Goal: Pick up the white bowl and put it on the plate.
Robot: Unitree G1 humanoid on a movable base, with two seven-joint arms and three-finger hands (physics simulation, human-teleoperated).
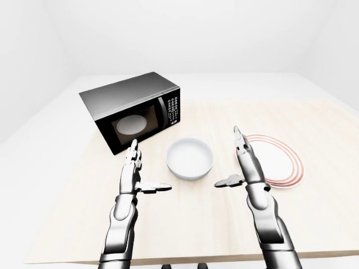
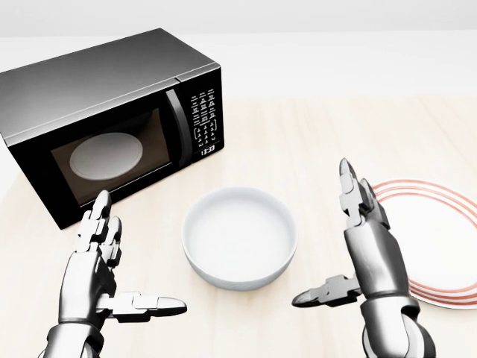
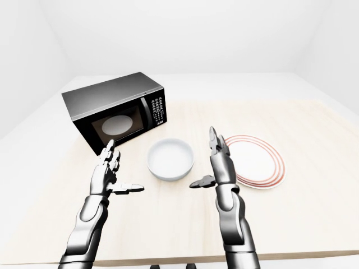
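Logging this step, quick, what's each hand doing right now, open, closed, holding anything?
Left hand: open, empty, left of the bowl.
Right hand: open, empty, between the bowl and the plate.

- In the head view, the plate (image 2: 440,246) is cut off by the right edge, and its left rim is hidden behind the right hand (image 2: 369,253).
- The microwave (image 2: 104,119) is clipped at the left edge there.
- The keypad markings (image 2: 203,119) are too small to be read.
- Both forearms are cut off at the bottom edge.
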